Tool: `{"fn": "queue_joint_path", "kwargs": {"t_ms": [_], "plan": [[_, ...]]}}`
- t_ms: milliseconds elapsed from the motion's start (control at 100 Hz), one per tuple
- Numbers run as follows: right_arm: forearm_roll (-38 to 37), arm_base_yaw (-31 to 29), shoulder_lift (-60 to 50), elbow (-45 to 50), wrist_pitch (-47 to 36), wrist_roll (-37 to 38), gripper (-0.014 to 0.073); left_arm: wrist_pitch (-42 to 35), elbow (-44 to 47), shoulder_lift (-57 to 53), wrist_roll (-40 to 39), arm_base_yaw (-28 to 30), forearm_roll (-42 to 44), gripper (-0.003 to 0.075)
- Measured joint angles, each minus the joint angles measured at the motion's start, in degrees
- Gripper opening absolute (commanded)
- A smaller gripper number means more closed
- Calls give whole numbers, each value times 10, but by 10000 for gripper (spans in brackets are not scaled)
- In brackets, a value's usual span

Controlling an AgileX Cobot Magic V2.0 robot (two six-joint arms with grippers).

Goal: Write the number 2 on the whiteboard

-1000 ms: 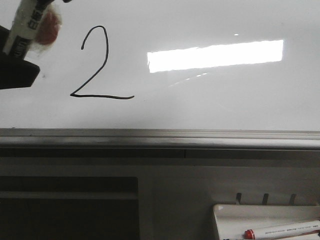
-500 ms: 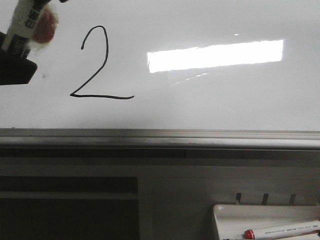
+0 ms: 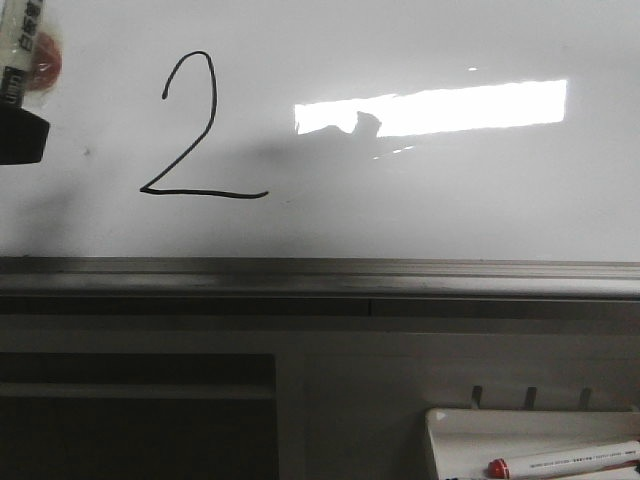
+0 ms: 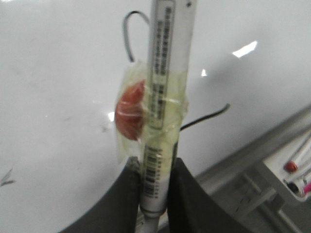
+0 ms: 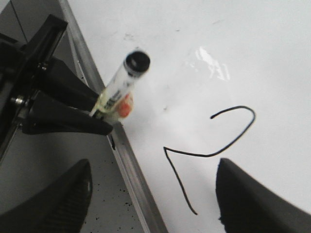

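You see the number 2 (image 3: 195,128) finished in thin black line on the whiteboard (image 3: 430,210), toward 10 o'clock of the front view, well above the grey rail (image 3: 320,272); a red-capped marker (image 3: 565,462) lies in the small white tray (image 3: 450,430) at 5 o'clock. Your left gripper (image 4: 156,182) is clamped on a white marker (image 4: 163,73) with a red lump (image 4: 130,111) taped to its barrel, sitting at 9 o'clock of the digit, tip clear of the drawn strokes. Your right gripper (image 5: 153,194) hangs with fingers (image 5: 252,199) spread wide and nothing between them, facing the digit.
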Motion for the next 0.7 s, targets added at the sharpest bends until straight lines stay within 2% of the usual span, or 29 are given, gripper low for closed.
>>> {"fn": "queue_joint_path", "kwargs": {"t_ms": [110,220,530,700], "plan": [[0,-14,-11,0,5,8,482,-19,-1,44,-1,29,-98,-20],[0,-17,-16,0,18,10,482,-18,-11,85,-2,34,-145,-20],[0,-18,-16,0,47,14,482,-2,-59,125,-3,34,-178,-20],[0,-18,-16,0,50,15,482,33,-89,159,-4,34,-178,-20]]}}
